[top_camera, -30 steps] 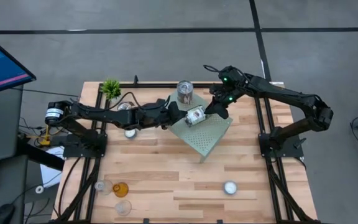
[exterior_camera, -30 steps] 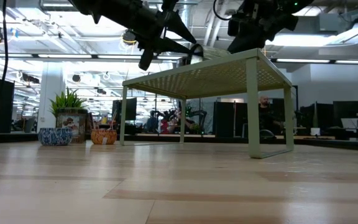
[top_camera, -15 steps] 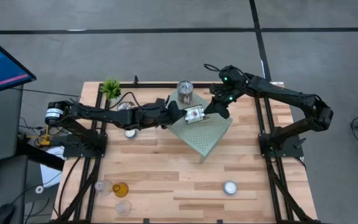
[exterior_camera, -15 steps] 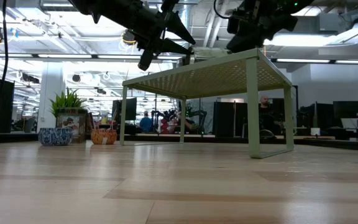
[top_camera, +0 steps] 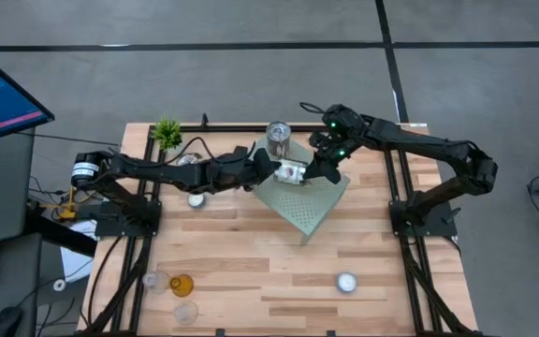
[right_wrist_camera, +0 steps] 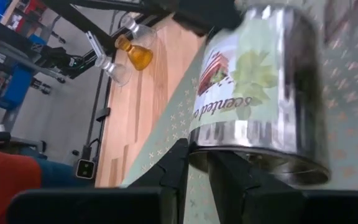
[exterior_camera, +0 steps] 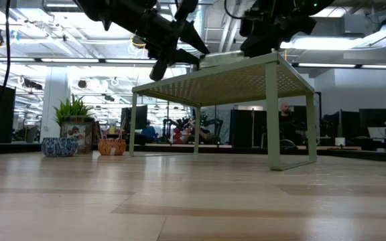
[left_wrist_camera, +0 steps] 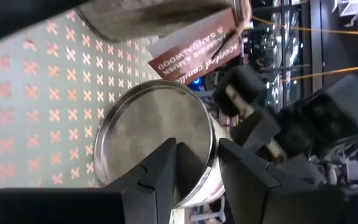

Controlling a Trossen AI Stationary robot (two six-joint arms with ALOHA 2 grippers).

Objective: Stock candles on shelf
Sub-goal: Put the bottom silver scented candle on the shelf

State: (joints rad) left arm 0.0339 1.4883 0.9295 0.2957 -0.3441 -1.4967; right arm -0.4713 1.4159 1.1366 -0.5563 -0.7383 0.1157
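A shiny silver candle tin [top_camera: 291, 172] with a printed label lies tilted on its side over the far part of the mint-green perforated shelf [top_camera: 305, 208]. My left gripper [top_camera: 271, 169] reaches in from the table's left and is shut on it. My right gripper [top_camera: 319, 168] comes from the right, fingers nearly together at the tin's other end. A second tin [top_camera: 278, 139] stands upright at the shelf's far corner. In the low view the arms meet just above the shelf top [exterior_camera: 246, 73]. The left wrist view shows the held tin's round lid [left_wrist_camera: 154, 134]. My left gripper pinches the tin at the edge of its lid [left_wrist_camera: 209, 163], one finger [left_wrist_camera: 160, 171] over the lid's face and the other [left_wrist_camera: 244, 174] outside the wall. The fingers come almost level from the table's left. The tin lies tilted just above the shelf top. My right gripper has its fingertips [right_wrist_camera: 180, 155] against the rim of the tin's other end [right_wrist_camera: 197, 148], slanting down from the right. Whether the rim lies between the fingers, I cannot tell.
On the wood, a tealight [top_camera: 196, 199] and a glass holder [top_camera: 187, 161] lie under my left arm. A white tealight [top_camera: 346, 282] sits near the front right. Clear holders [top_camera: 155, 281] and an amber one [top_camera: 182, 284] stand front left. A green plant [top_camera: 167, 133] stands at the far left.
My right gripper has shifted toward the table's left, closing in on the tin's end. The tin, still in my left gripper, has turned a little and moved slightly toward the left over the shelf.
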